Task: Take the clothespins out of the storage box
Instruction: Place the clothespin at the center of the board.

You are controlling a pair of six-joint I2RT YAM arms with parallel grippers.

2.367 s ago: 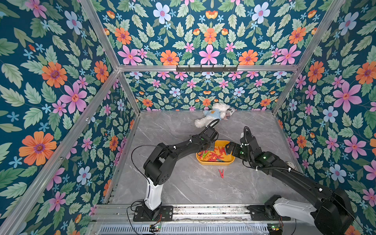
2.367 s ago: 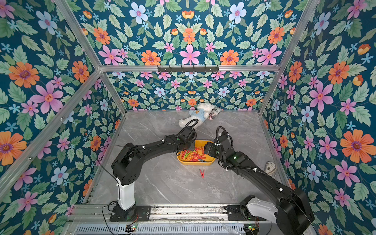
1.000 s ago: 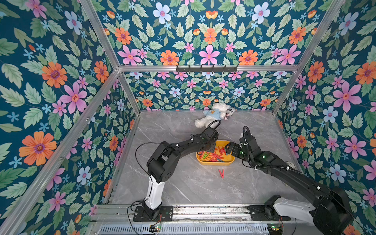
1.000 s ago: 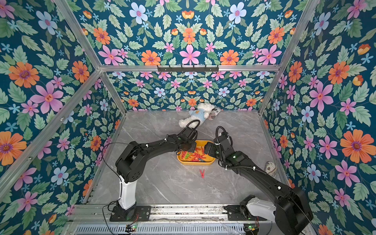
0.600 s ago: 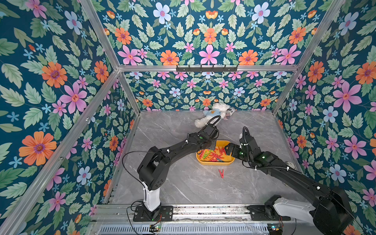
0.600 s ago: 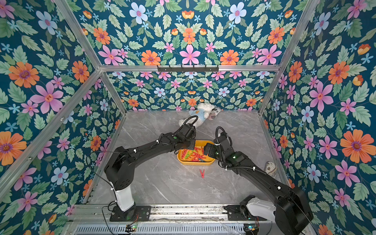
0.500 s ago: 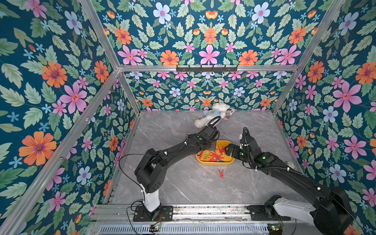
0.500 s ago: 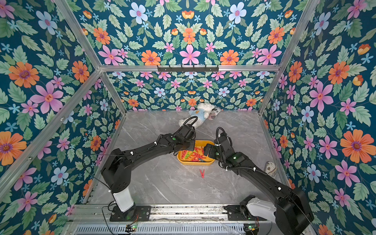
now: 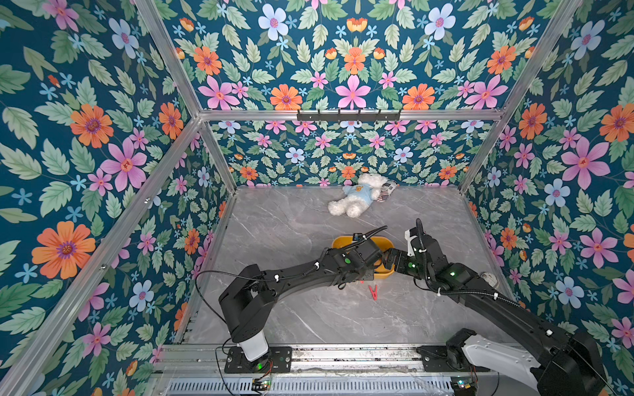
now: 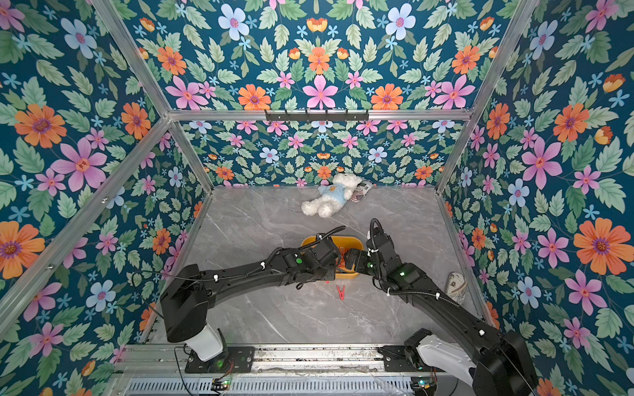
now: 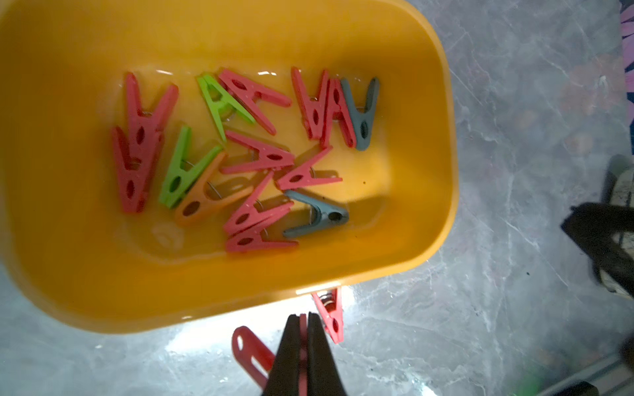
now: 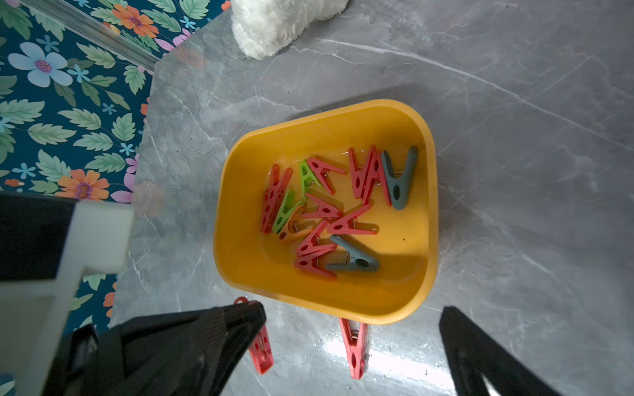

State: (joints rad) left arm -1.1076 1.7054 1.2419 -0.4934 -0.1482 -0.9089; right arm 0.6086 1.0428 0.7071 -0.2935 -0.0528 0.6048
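Leftward, the left arm [image 9: 284, 277] is seen reaching across the grey marble table [image 9: 291, 223] toward the middle in both top views. Its left gripper [image 11: 303, 320] is pressed narrow, and a red clothespin [image 11: 249, 349] is pinched between the black fingers [image 11: 290, 349]. This is done just outside the long wall of the storage box [image 11: 240, 274] that faces the robot's base. This pin is held clear of the table.

The box [image 10: 356, 240] is placed mid-table, upright and lidless, and is partly covered by both wrists in the top views. Inside it the clothespins [image 11: 260, 157] are scattered flat on the floor: mostly red, with two green ones [image 11: 178, 171], an orange one [image 11: 202, 204] and two grey-blue ones [image 11: 362, 116]. Several are overlapped; others are laid apart. One more red pin [image 9: 373, 292] is found lying on the table, just in front of the box and beside the held one.

Further right, the right gripper [image 9: 394, 261] is held at the box's right end with its jaws spread wide. Nothing is gripped, and one finger [image 12: 480, 353] is seen clear of the yellow rim. At the back, a white plush bear [image 9: 356, 199] in a blue shirt is laid near the wall, and a small patterned object [image 10: 455, 286] is left by the right wall.
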